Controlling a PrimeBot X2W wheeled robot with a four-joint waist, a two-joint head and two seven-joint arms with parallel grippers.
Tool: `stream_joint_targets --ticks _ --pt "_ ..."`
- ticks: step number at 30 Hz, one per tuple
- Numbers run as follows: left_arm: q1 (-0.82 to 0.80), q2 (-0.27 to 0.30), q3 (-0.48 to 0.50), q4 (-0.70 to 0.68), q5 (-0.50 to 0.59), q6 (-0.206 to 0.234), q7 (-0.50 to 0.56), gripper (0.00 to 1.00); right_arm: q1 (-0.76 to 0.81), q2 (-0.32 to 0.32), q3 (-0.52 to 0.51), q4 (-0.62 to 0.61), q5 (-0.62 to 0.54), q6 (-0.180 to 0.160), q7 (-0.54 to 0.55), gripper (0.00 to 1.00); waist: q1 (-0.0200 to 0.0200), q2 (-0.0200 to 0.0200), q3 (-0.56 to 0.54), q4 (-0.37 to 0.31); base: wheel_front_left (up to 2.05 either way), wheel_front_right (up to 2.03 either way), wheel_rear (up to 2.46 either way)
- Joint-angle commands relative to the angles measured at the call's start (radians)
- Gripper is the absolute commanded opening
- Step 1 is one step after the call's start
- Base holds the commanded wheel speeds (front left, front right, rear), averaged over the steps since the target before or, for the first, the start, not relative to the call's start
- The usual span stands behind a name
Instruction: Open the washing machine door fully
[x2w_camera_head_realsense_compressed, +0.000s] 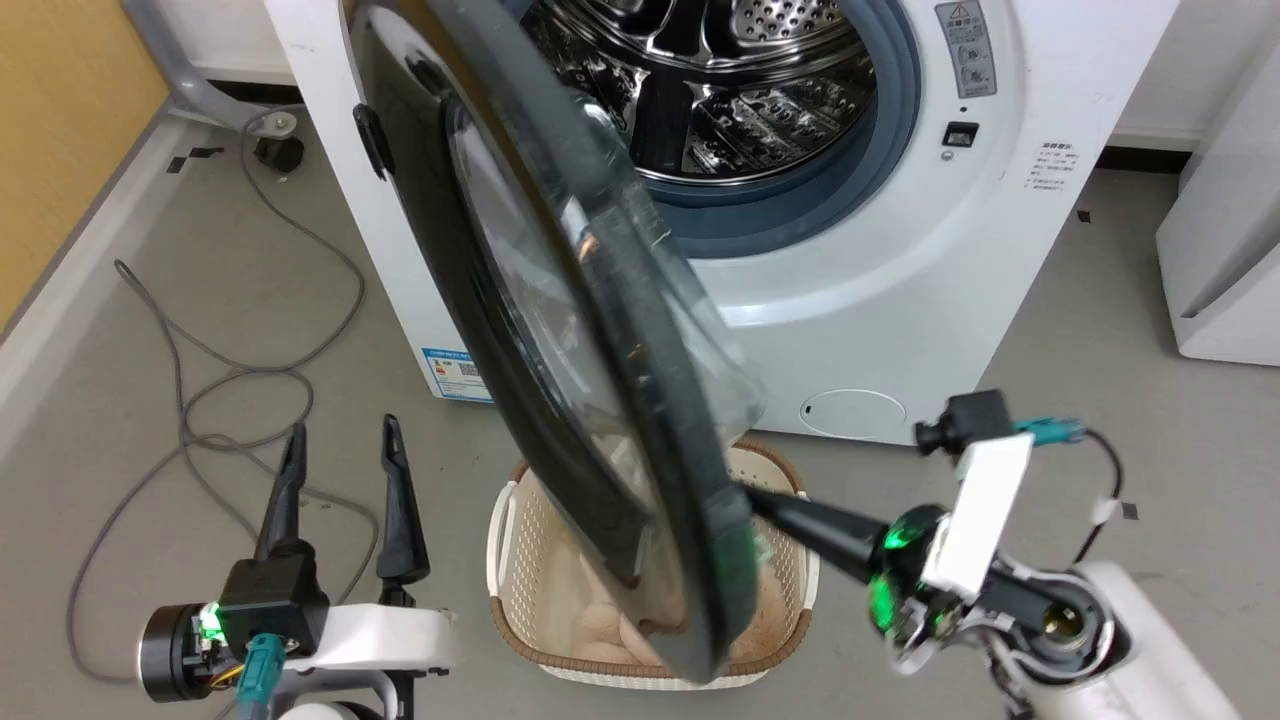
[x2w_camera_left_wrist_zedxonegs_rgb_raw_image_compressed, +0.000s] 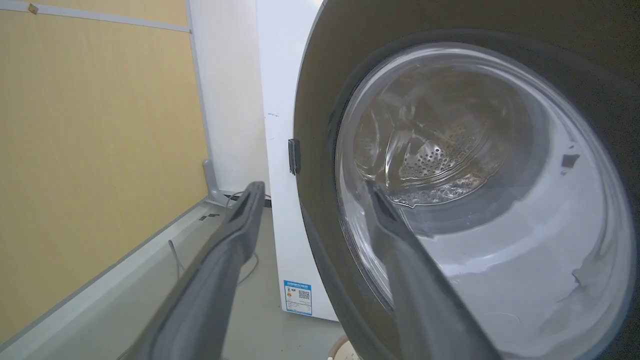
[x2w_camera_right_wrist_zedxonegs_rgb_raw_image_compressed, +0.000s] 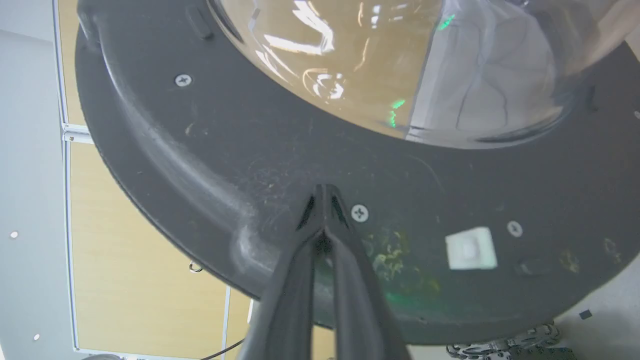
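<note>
The half-swung washing machine door (x2w_camera_head_realsense_compressed: 560, 350) stands edge-on and splits the space before the washing machine (x2w_camera_head_realsense_compressed: 880, 300). To its right the drum mouth (x2w_camera_head_realsense_compressed: 720, 90) lies open to reach. To its left is bare floor (x2w_camera_head_realsense_compressed: 130, 500), crossed by a loose grey cable (x2w_camera_head_realsense_compressed: 181, 395). A laundry basket (x2w_camera_head_realsense_compressed: 497, 545) under the door's low edge blocks any low pass. The right claw (x2w_camera_head_realsense_compressed: 765, 500), fingers together, presses the door's inner rim. The left claw (x2w_camera_head_realsense_compressed: 343, 428), fingers spread, stands clear of the outer face.

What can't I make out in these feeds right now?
- Head view: tips of the right gripper, hidden behind the washing machine door.
- Head view: contents of the laundry basket, mostly covered by the door.
- Head view: top of the washing machine, cut off by the upper edge.
- Head view: print on its label, too small to read.
</note>
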Motion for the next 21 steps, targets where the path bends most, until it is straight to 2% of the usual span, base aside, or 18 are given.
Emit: stream_joint_targets --ticks 1,9,15,21 --pt "0.015 0.001 0.001 0.005 0.007 -0.006 -0.005 1.00 0.023 0.013 0.011 -0.014 0.003 0.001 0.007 0.00 0.0000 0.0000 -0.002 -0.001 0.00 0.00 0.00" --pt "0.021 0.001 0.000 0.022 0.011 -0.017 -0.005 1.00 0.087 0.075 0.069 -0.057 -0.010 0.001 0.023 0.00 0.0000 0.0000 -0.009 -0.003 0.00 0.00 0.00" --pt "0.027 0.001 0.006 0.027 0.010 -0.017 -0.005 1.00 0.124 0.094 0.094 -0.072 -0.029 0.001 0.021 0.00 0.0000 0.0000 -0.018 -0.009 0.00 0.00 0.00" --pt "0.038 0.001 0.009 0.031 0.010 -0.016 -0.005 1.00 0.149 0.105 0.000 -0.103 -0.067 0.001 -0.114 0.00 0.0000 0.0000 -0.035 -0.019 0.00 0.00 0.00"
